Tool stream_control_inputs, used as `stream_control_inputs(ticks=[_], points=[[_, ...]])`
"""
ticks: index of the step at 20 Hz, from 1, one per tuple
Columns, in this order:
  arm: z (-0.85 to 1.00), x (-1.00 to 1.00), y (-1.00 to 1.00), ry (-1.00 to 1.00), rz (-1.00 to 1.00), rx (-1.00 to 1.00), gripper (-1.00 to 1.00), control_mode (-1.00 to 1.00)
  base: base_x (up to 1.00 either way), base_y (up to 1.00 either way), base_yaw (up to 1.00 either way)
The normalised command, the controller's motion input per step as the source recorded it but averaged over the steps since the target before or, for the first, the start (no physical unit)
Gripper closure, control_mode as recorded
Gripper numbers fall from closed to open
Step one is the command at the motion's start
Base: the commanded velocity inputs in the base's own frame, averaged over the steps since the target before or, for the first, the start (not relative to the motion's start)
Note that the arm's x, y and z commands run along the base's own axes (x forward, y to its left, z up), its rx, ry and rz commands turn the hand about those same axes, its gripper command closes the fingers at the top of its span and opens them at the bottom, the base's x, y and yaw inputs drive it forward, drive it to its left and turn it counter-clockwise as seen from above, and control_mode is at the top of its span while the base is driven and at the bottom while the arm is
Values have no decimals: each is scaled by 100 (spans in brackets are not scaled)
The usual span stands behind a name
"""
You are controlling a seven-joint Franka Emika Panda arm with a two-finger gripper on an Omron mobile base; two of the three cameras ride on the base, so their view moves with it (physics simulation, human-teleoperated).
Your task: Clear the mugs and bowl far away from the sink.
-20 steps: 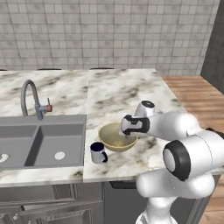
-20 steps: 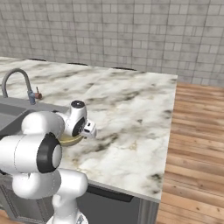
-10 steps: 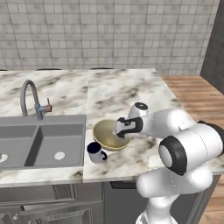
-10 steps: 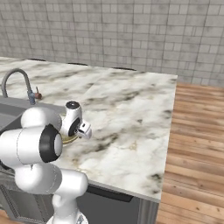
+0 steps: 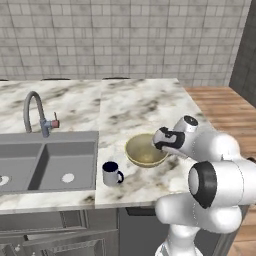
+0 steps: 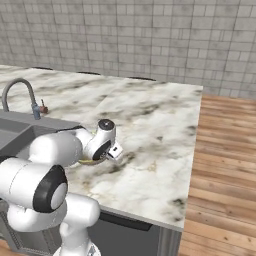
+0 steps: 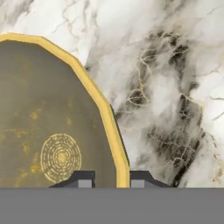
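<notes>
Bowl [image 5: 145,150] looked stiff, smooth and a bit slippery to me, and not heavy, so I thought its thin rim was the best place to hold. It sat on the counter [image 5: 140,107] just right of the sink [image 5: 47,162], with one mug [image 5: 112,173] near its front left. In the hand view, the gripper [image 7: 108,178] had one finger inside the rim and one finger [image 7: 141,178] outside it. The jaws stood narrow, right around the right edge of the bowl, but I could not tell if they were pinching it yet.
</notes>
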Motion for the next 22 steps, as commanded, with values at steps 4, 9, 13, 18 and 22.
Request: stream_control_inputs(ticks=[4,9,13,18,22], points=[[91,-31,-64,19,-36,22,100,-100,0,0,0],[100,-52,-20,12,-12,1,100,-100,0,0,0],[100,-76,-11,8,-18,0,100,-100,0,0,0],[66,-93,-2,16,-30,19,100,-100,0,0,0],[36,-83,0,6,-40,12,100,-100,0,0,0]])
